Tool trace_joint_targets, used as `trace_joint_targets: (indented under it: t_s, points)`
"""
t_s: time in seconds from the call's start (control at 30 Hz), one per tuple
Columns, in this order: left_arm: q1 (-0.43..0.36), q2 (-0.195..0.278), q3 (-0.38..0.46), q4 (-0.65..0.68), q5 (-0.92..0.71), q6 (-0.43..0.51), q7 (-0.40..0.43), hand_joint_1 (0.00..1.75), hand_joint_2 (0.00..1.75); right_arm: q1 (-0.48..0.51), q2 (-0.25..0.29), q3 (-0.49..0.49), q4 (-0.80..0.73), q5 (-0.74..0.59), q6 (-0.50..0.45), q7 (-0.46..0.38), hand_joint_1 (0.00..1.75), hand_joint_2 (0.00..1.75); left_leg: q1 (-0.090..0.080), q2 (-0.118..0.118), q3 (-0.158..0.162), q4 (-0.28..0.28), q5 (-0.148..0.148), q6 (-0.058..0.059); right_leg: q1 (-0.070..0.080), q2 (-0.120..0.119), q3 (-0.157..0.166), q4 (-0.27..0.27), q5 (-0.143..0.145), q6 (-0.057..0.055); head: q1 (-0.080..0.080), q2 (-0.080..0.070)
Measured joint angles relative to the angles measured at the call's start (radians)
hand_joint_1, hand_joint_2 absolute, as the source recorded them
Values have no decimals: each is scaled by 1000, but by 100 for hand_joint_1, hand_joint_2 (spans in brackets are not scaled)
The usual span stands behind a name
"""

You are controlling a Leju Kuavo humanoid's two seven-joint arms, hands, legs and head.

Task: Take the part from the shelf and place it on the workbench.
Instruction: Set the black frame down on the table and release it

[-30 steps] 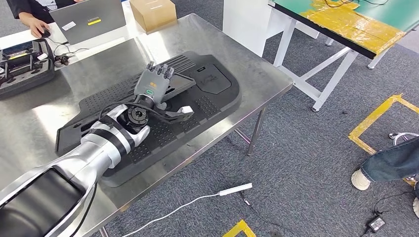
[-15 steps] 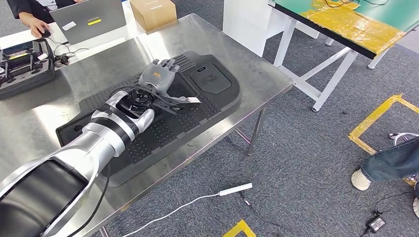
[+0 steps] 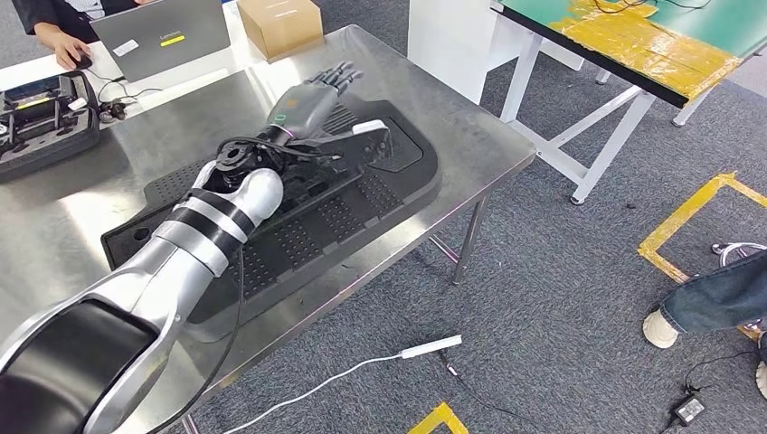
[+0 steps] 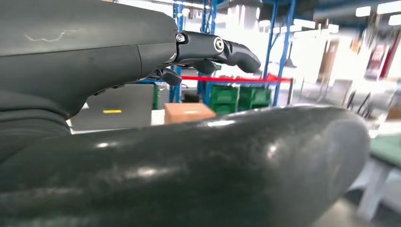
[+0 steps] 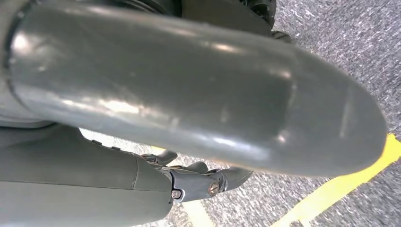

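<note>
Above workbench (image 3: 434, 99), left robot hand (image 3: 312, 104) higher.

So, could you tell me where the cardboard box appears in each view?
Head view: the cardboard box sits at the top edge, just right of the laptop.
Left wrist view: mid-picture, beside the laptop's grey lid.
Right wrist view: not in it; this one looks at carpet.
Shared landmark: the laptop's yellow sticker.

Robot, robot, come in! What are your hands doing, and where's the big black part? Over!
Left hand open above the large black plastic part, holding nothing. Right hand hanging over grey carpet, empty. Part lies flat on the steel workbench. Nothing in the way.
</note>
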Motion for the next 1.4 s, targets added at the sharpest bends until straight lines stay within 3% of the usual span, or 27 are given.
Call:
trace_joint_targets:
  t_s: [0.1,0.2,0.23,0.3,0.37,0.4,0.43,0.5,0.53,0.57,0.63,0.67,0.73,0.8,0.87,0.9,0.93,0.97,1.0,1.07,1.1,1.17,1.2,1.23,1.3,1.33,1.4]
  points:
    - [20,21,13,-52,42,39,-15,0,0,-1,2,-1,0,19,-2,-8,0,0,-2,-1,-4,5,-5,13,-7,-2,3,-5,2,5,0,0]
    - [32,40,20,-102,68,63,-22,0,0,-3,0,-1,-1,37,-7,-13,0,0,8,-5,15,-26,8,27,1,-4,4,-1,-6,8,0,0]
    - [35,44,21,-116,74,69,-23,0,0,-4,-1,-1,-1,41,-8,-14,0,0,13,-8,23,-38,14,31,4,-4,-8,27,-22,6,1,0]
    - [42,47,22,-135,84,79,-26,0,0,-5,-3,-1,-1,46,-9,-14,0,0,21,-17,27,-47,21,36,0,-2,-62,140,-73,4,6,0]
    - [59,52,21,-150,92,87,-30,0,0,-5,-4,-1,-1,51,-9,-14,0,0,23,-32,25,-46,22,35,-8,-1,-113,244,-105,14,9,0]
    - [68,55,21,-156,95,90,-31,0,0,-5,-5,-1,-1,52,-9,-14,0,0,26,-42,25,-45,22,32,-14,-1,-116,250,-101,26,9,0]
    - [73,57,21,-162,98,92,-32,0,0,-5,-6,-1,-1,53,-9,-14,0,0,30,-52,24,-44,22,27,-20,0,-98,213,-81,39,9,0]
    - [77,61,21,-172,100,93,-32,0,0,-5,-7,-1,-1,54,-9,-14,0,0,38,-74,17,-33,20,9,-34,29,-30,75,-30,67,11,0]
    - [77,62,21,-178,100,94,-33,0,0,-5,-7,-1,-1,54,-9,-14,0,0,39,-85,10,-26,18,-2,-38,45,-3,23,-14,68,13,0]
    - [77,63,21,-182,100,94,-33,0,0,-5,-6,-1,-1,54,-9,-14,0,0,39,-94,4,-22,18,-12,-39,56,13,-6,-7,62,15,0]
    - [79,70,21,-187,101,95,-35,0,0,-9,-5,-1,-1,54,-9,-13,0,0,39,-111,-4,-22,23,-25,-32,45,16,-6,-6,39,16,0]
    - [80,75,21,-188,101,95,-35,0,0,-11,-5,-1,-1,54,-9,-13,0,0,40,-108,-6,-23,24,-28,-32,35,16,-4,-5,30,15,0]
    - [80,82,22,-190,101,95,-35,0,0,-13,-5,-2,-1,54,-9,-14,0,0,38,-54,-25,19,0,-30,-33,14,18,-4,-4,13,9,0]
    - [81,83,22,-194,104,96,-36,0,0,-11,-5,-2,-1,56,-9,-14,0,0,34,10,-81,142,-61,-29,-27,-9,20,-4,-6,0,3,0]
    - [85,85,20,-197,111,96,-38,0,0,-8,-5,-2,-1,59,-9,-14,0,0,34,23,-142,264,-107,-26,-20,-37,22,-4,-9,-7,1,0]
    - [88,87,18,-199,115,97,-39,0,0,-8,-5,-2,-1,61,-9,-14,0,0,34,24,-150,281,-104,-23,-17,-51,23,-4,-11,-9,1,0]
    - [90,89,17,-201,121,98,-40,0,0,-8,-5,-2,-1,64,-8,-13,0,0,34,28,-138,257,-84,-20,-16,-64,26,-4,-13,-10,1,0]
    - [91,92,17,-206,127,99,-41,0,0,-9,-5,-2,-1,66,-8,-13,0,0,32,39,-107,198,-51,-14,-14,-77,31,-4,-17,-11,1,0]
    - [91,94,16,-212,134,101,-43,0,0,-9,-5,-2,-1,69,-7,-13,0,0,29,62,-71,130,-23,-9,-12,-90,36,-4,-21,-9,0,0]
    - [89,96,15,-223,147,107,-49,0,0,-10,-5,-2,-1,72,-5,-12,0,0,15,106,-21,32,3,-2,-1,-114,43,-3,-30,-1,0,0]
    - [89,97,15,-228,152,111,-51,0,0,-11,-6,-2,-1,73,-4,-11,0,0,9,114,-16,18,0,-1,4,-127,46,-4,-32,3,1,0]
    - [92,103,16,-234,159,116,-53,0,0,-15,-7,-2,-1,74,-2,-10,0,0,6,89,-19,13,0,5,9,-150,50,-8,-38,12,3,0]
    - [93,106,16,-237,160,118,-53,0,0,-17,-8,-2,-1,75,-1,-10,0,0,7,72,-20,10,2,10,7,-141,49,-2,-45,15,4,0]
    - [93,107,17,-240,161,120,-54,0,0,-19,-9,-2,-1,75,-1,-10,0,0,10,57,-20,7,5,16,5,-115,38,22,-60,17,4,0]
    - [95,104,16,-244,161,123,-55,0,0,-18,-10,-2,-1,75,0,-9,0,0,12,28,-21,5,9,25,1,-41,-13,130,-109,12,9,0]
    - [99,103,16,-244,160,123,-55,0,0,-18,-10,-2,-1,76,0,-9,0,0,12,11,-22,5,10,28,1,-19,-51,203,-135,9,11,0]
    - [109,102,15,-244,160,123,-55,0,0,-16,-10,-2,-1,76,0,-9,0,0,10,-24,-22,5,10,29,2,-5,-104,287,-150,13,12,0]
